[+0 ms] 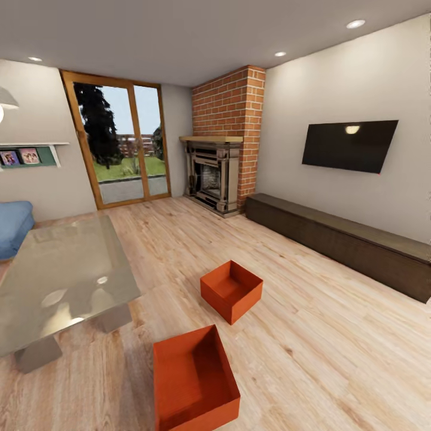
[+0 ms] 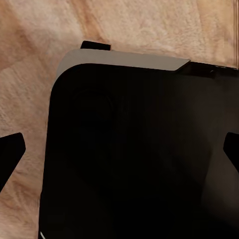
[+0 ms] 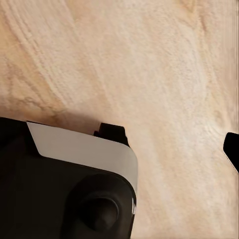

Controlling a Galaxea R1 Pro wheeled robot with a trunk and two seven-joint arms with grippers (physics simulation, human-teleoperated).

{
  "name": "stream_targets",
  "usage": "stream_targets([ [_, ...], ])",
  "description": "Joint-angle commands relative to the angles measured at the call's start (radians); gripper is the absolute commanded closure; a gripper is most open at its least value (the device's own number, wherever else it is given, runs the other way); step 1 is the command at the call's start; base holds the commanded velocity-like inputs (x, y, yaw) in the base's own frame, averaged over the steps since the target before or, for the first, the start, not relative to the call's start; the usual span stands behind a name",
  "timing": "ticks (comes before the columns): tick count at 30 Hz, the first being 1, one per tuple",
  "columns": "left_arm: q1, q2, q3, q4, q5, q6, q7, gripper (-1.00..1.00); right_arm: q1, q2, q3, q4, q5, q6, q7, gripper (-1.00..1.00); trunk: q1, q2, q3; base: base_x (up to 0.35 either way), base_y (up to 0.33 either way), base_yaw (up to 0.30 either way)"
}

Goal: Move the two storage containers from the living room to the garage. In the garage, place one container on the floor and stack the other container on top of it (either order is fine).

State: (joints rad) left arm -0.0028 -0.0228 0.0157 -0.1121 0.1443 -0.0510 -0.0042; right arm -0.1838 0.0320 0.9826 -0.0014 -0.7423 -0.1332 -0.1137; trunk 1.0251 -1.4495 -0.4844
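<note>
While I stood in the living room, the two storage containers sat on the wood plank floor (image 1: 335, 335) ahead of me: the nearer container (image 1: 193, 380) close below my head camera, the farther container (image 1: 231, 290) just beyond it, apart, both beside the glass-topped table (image 1: 60, 278). My left gripper (image 2: 119, 152) was spread, its dark fingertips (image 2: 11, 152) wide apart above my black base (image 2: 139, 164). Whether my right gripper was released or clenched, I could not tell, perhaps because one fingertip (image 3: 232, 149) alone showed.
</note>
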Motion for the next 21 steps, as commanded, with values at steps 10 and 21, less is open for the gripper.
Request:
stream_targets([
  [10,0.000,0.000,0.000,0.000,0.008,-0.003,0.000,-1.00,0.000,0.000,0.008,0.000,-0.008,-0.002,-0.003,-1.00,0.000,0.000,-0.001,0.032,-0.273,0.001],
  [21,0.000,0.000,0.001,0.000,0.008,-0.003,0.000,-1.00,0.000,0.000,0.008,0.000,-0.009,-0.003,-0.003,-1.00,0.000,0.000,-0.001,0.027,-0.057,0.202],
])
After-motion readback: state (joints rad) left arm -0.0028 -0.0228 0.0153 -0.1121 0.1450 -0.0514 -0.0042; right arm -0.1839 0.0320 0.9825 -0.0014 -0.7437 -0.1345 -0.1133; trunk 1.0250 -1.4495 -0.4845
